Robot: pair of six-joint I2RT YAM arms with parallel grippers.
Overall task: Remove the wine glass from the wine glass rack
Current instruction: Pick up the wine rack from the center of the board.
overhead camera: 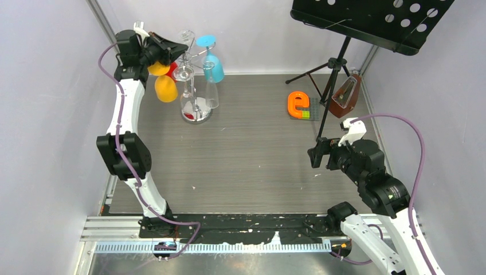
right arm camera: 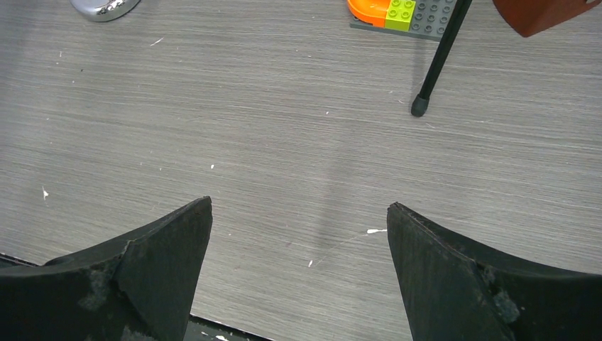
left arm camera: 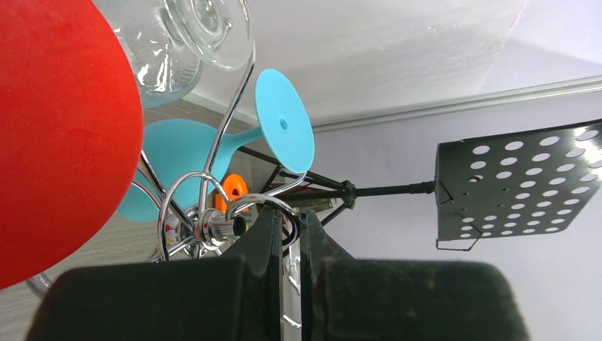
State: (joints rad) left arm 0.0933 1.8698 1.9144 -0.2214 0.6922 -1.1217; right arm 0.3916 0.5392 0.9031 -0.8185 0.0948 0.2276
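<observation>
Left hand (left arm camera: 291, 213) reaches far forward, pinched closed; right hand (right arm camera: 298, 206) is held well above the table, fingers (right arm camera: 163, 270) spread wide.

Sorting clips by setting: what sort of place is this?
Probably a robot test cell: plain white walls box in a table, two arms bolted at its edge, plus a music stand.

I note a black music stand (overhead camera: 355, 23) at the table's (overhead camera: 252, 154) far right, its tripod feet on the surface. Near its legs: a brown metronome (overhead camera: 345, 97), and an orange letter e (overhead camera: 297, 104) on a grey brick plate (overhead camera: 315, 106).
</observation>
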